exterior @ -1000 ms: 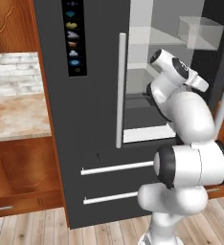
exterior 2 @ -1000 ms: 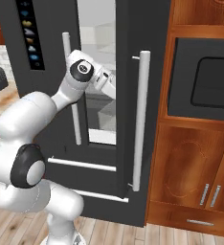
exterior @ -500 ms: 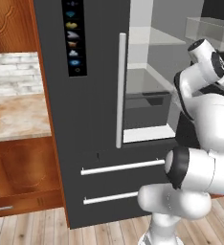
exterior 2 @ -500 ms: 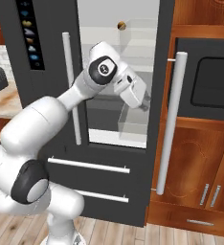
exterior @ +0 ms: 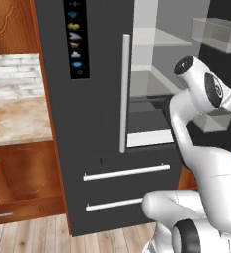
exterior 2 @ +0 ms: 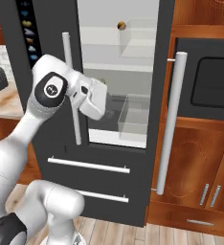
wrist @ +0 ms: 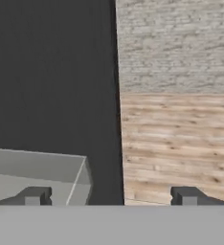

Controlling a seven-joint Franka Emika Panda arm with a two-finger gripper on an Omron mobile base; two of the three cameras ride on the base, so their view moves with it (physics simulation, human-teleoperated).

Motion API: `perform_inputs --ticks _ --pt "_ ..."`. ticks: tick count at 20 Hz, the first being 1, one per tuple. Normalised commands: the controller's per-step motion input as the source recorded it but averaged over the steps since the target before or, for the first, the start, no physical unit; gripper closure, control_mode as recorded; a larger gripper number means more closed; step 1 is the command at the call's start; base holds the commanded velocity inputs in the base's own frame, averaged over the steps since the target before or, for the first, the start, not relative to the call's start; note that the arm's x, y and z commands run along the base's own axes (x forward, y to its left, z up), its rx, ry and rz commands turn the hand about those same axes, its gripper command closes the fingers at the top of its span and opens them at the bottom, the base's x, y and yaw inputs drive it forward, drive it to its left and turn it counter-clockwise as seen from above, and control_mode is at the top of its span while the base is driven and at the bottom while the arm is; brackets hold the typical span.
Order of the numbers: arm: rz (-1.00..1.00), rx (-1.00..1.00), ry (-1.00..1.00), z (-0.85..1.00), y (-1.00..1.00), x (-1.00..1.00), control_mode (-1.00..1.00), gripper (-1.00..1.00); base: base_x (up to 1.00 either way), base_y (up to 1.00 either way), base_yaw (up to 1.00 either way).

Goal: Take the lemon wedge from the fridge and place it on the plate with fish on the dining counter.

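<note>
Your gripper (wrist: 111,196) has its jaws wide open and empty beside the open fridge (exterior 2: 118,86), and I can't spot the lemon wedge on those pale shelves yet, so swing the hand inward toward the clear bin (exterior 2: 133,117) before reaching.

Camera setup: two base views facing the fridge (exterior: 88,123), plus a hand view.
Left base view looks forward from behind-left, close, onto the shut left door and open interior. Right base view looks from behind-right at the same open compartment, drawers and long handles; both share these. Hand view looks along the end effector (wrist: 109,195), past a clear bin (wrist: 42,172) toward wood floor (wrist: 176,143).
</note>
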Motion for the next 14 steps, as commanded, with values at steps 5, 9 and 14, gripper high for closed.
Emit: perform_inputs --ticks 5,9,14 --pt "0.37 -0.17 -0.04 0.01 1.00 -0.34 -1.00 -1.00 0.00 0.00 0.00" --pt "0.43 -0.15 -0.06 0.03 1.00 -0.24 -1.00 -1.00 0.00 0.00 0.00" --pt "0.56 -0.07 -0.17 0.00 1.00 -0.10 -1.00 -1.00 0.00 0.00 0.00"
